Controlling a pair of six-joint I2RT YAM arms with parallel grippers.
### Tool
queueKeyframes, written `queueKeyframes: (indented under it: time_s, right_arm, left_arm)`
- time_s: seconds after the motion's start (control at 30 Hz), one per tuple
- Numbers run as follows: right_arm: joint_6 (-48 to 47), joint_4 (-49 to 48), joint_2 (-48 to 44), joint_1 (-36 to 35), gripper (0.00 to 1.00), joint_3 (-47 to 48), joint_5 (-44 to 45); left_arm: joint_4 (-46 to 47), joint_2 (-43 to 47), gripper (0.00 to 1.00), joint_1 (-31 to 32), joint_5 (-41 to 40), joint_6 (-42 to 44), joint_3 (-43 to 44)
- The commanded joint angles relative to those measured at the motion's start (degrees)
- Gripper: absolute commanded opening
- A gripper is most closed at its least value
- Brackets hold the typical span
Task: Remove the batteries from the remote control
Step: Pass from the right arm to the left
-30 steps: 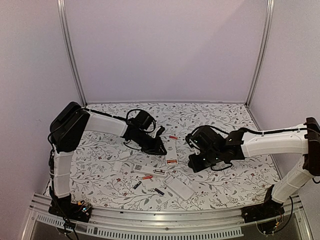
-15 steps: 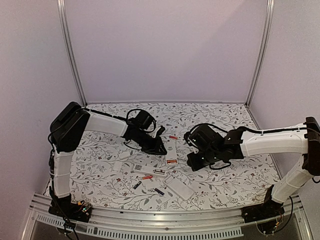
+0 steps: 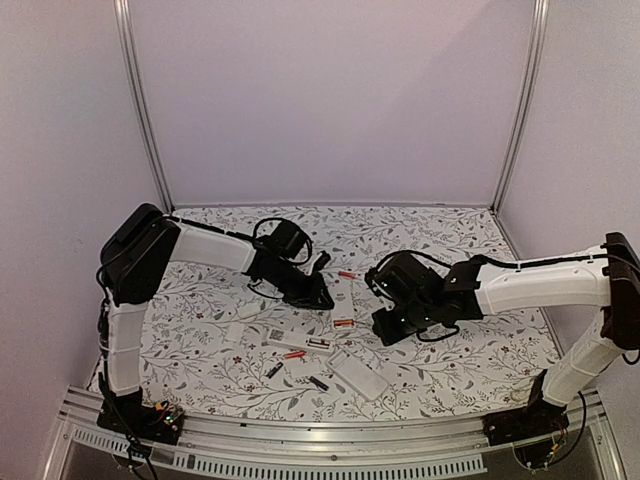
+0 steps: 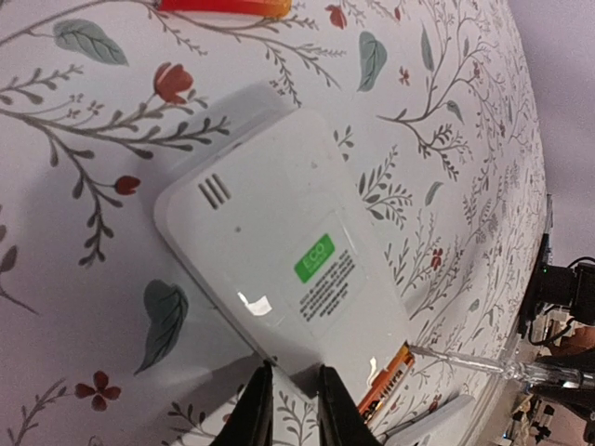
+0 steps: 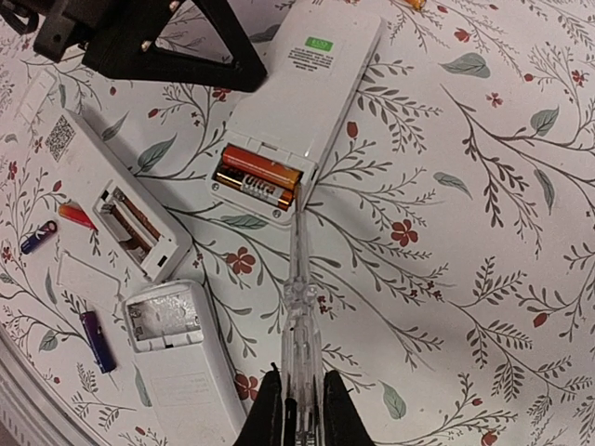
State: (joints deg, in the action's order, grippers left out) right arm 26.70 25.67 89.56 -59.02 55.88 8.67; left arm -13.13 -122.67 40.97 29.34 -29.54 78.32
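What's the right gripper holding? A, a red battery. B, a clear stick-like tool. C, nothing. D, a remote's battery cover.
B: the right gripper is shut on the clear stick-like tool, whose tip sits at the open battery bay of the remote with the green label.

White rect. plastic remote control (image 5: 311, 93), green label on back, lies flat and back-up on worktop (image 5: 483, 186), straight ahead of right end effector (image 5: 299, 404). Its end nearest that end effector has battery bay open, no cover on. 2 brownish-gold cylindrical batteries (image 5: 258, 177) sit side by side in bay, crosswise to remote's length. The remote is also just ahead of left end effector (image 4: 293, 413), edge close to fingertips. Loose cells lie flat, left of right end effector and apart from each other: small red battery (image 5: 74, 216), blue-purple battery (image 5: 37, 237), dark purple battery (image 5: 96, 339). Orange-red battery (image 4: 223, 6) lies beyond remote's far end.
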Motion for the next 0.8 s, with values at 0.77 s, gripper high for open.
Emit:
queueKeyframes:
  time_s: [0.77]
  right_arm:
    - [2.62, -11.74, -1.96, -0.57, 0.00, -1.85, -8.05]
  left_arm:
    - [-1.85, -2.57, 0.11, 1.57, -1.82, 0.89, 0.70]
